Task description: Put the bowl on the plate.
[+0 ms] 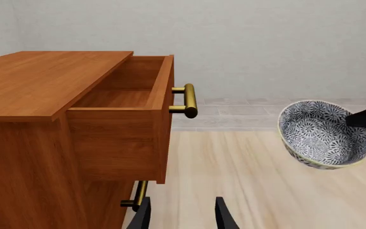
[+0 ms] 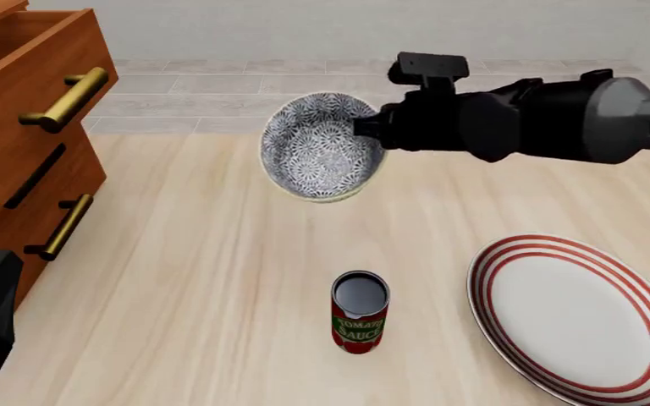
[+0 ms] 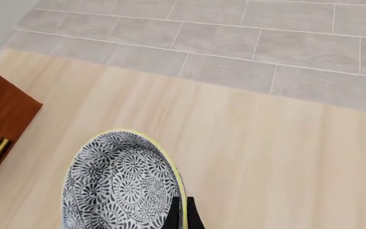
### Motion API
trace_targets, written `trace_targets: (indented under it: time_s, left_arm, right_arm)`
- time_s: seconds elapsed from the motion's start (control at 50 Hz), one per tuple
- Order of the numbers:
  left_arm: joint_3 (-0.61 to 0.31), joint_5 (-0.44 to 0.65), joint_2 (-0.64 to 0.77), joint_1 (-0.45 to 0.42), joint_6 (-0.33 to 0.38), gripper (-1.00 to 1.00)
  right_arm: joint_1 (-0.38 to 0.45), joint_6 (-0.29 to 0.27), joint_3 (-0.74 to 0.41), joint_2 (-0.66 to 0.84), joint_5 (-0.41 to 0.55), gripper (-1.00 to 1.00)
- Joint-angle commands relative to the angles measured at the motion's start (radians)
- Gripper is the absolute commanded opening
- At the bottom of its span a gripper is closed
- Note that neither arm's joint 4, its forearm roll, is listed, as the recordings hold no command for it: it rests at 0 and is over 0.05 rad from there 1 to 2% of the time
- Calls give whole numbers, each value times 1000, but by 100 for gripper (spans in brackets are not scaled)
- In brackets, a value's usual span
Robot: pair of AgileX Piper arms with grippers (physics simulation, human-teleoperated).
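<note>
Currently bowl point(image 2: 321, 157) tilted on edge, opening facing camera, off the table. Right gripper point(image 2: 368, 128) pinches its rim. Left gripper point(image 1: 181, 212) fingers spread, empty.

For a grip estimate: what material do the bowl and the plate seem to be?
The bowl: likely glazed ceramic, judging by its printed blue-grey floral pattern and pale rim. The plate: likely glazed ceramic too, smooth white with red rings. Being renders, neither is certain.

End effector point(image 3: 181, 213) pinches the bowl point(image 3: 122, 183) rim (above table point(image 3: 266, 157)).
</note>
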Motion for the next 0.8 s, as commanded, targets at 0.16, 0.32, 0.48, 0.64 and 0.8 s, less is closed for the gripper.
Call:
trace_targets:
  time_s: [0.16, 0.32, 0.48, 0.64, 0.8]
  left_arm:
    - [0, 0, 0, 0, 0, 100]
    - [0, 0, 0, 0, 0, 100]
    - [0, 0, 0, 0, 0, 100]
    - [0, 0, 0, 0, 0, 100]
    - [0, 0, 0, 0, 0, 100]
  right_arm:
    - [-80, 26, 134, -162, -21, -100]
    - [-123, 23, 175, -220, -12, -100]
    - [-167, 20, 227, -270, -5, -100]
    - [-197, 15, 262, -312, 8, -100]
    - [-240, 17, 320, -376, 25, -100]
